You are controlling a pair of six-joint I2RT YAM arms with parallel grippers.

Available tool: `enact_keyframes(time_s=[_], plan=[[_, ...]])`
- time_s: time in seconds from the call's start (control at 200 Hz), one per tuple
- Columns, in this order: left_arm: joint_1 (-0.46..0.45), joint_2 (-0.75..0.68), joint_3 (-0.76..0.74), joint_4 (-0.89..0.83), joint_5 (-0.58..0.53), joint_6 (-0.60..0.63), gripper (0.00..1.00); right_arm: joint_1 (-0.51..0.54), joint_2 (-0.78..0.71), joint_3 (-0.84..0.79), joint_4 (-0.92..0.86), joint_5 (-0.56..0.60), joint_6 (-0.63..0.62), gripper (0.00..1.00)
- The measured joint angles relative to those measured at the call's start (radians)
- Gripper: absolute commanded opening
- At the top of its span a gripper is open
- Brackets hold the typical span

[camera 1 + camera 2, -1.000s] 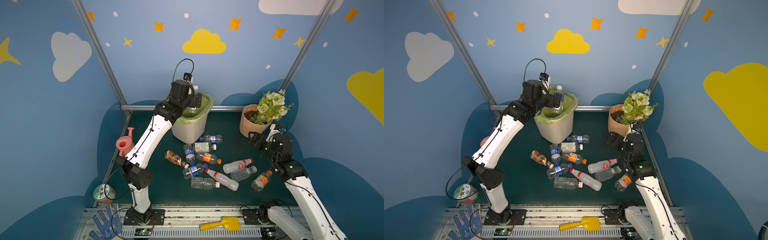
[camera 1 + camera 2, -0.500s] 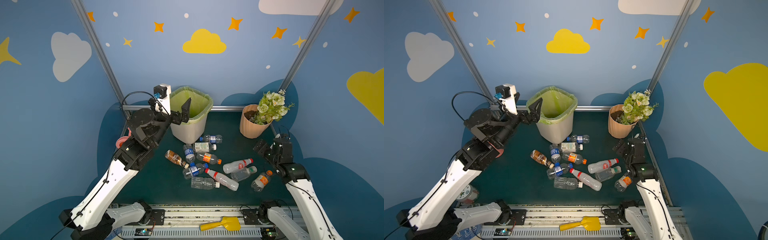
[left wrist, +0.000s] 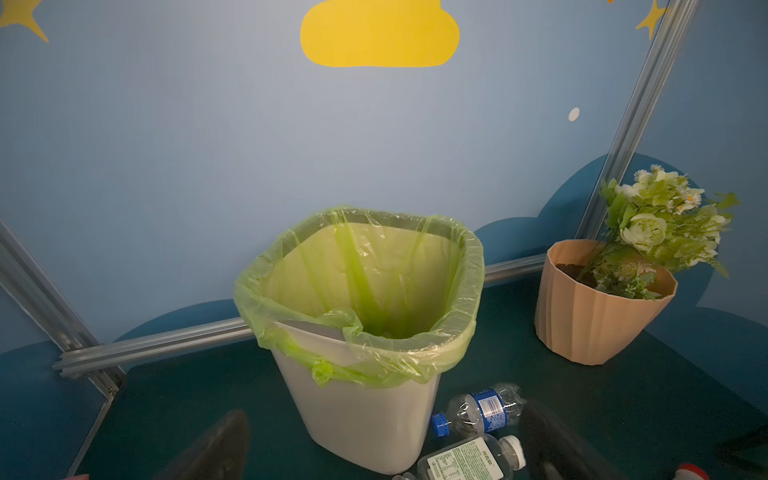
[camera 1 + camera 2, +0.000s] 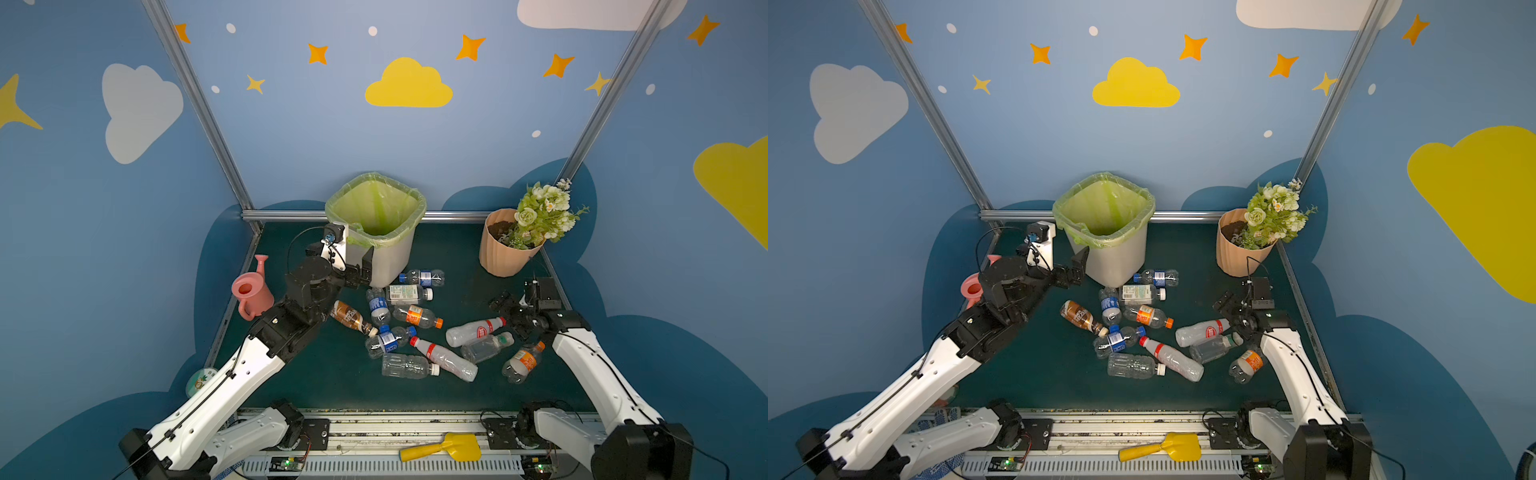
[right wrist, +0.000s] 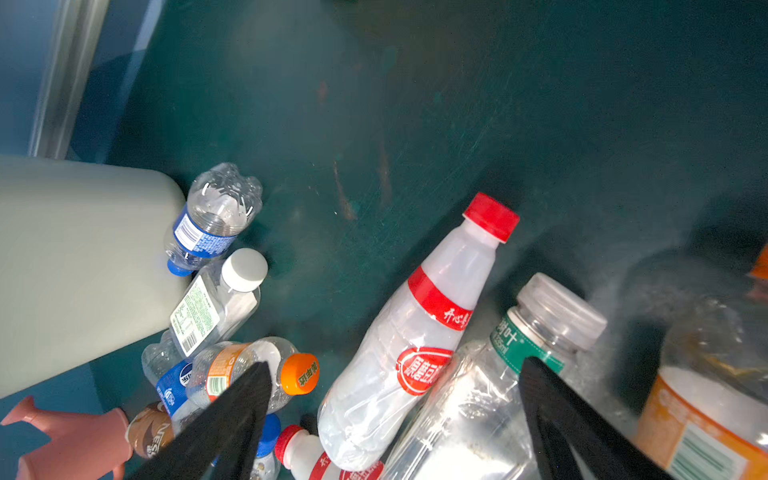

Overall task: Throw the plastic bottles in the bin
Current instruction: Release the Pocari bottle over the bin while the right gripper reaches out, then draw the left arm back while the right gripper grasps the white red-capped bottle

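Note:
The bin (image 4: 395, 259) stands at the back middle, off-white with a yellow-green bag over its rim. Several plastic bottles lie in a heap on the green mat in front of it. My left gripper (image 4: 362, 269) is open and empty, low beside the bin's front left wall (image 3: 361, 415); a blue-labelled bottle (image 3: 482, 409) lies just past it. My right gripper (image 5: 395, 368) is open above a red-capped bottle (image 5: 415, 332) and a clear green-labelled bottle (image 5: 498, 374), touching neither. In both top views it hovers at the heap's right end (image 4: 1225, 305).
A pink watering can (image 4: 251, 291) stands left of my left arm. A ribbed peach flowerpot (image 4: 503, 253) with flowers is at the back right. A yellow scoop (image 4: 440, 449) lies on the front rail. Metal rails edge the mat.
My left arm has swung away from over the bin and come down to its front left side, still open. My right gripper has dropped toward the red-capped bottle.

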Motion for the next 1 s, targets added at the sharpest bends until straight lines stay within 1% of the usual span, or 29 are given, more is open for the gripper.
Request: enact_keyframes(time_s=[0.09, 0.23, 0.315, 0.43, 0.531, 0.801, 1.001], plan=[[0.010, -0.050, -0.051, -0.007, -0.014, -0.026, 1.00, 0.003, 0.029, 0.000, 0.010, -0.018, 0.017, 0.91], [0.026, -0.109, -0.100, -0.024, -0.027, -0.060, 1.00, 0.003, 0.080, 0.000, 0.030, -0.044, 0.029, 0.86], [0.035, -0.134, -0.117, -0.041, -0.036, -0.076, 1.00, 0.005, 0.111, 0.000, 0.043, -0.058, 0.042, 0.85], [0.044, -0.153, -0.132, -0.060, -0.044, -0.093, 1.00, 0.006, 0.142, -0.001, 0.056, -0.066, 0.048, 0.79], [0.050, -0.167, -0.145, -0.072, -0.050, -0.109, 1.00, 0.008, 0.168, -0.005, 0.074, -0.068, 0.053, 0.76], [0.057, -0.206, -0.180, -0.106, -0.071, -0.137, 1.00, 0.008, 0.267, -0.008, 0.121, -0.080, 0.059, 0.74], [0.062, -0.227, -0.187, -0.120, -0.086, -0.142, 1.00, 0.008, 0.301, -0.008, 0.132, -0.085, 0.051, 0.72]])
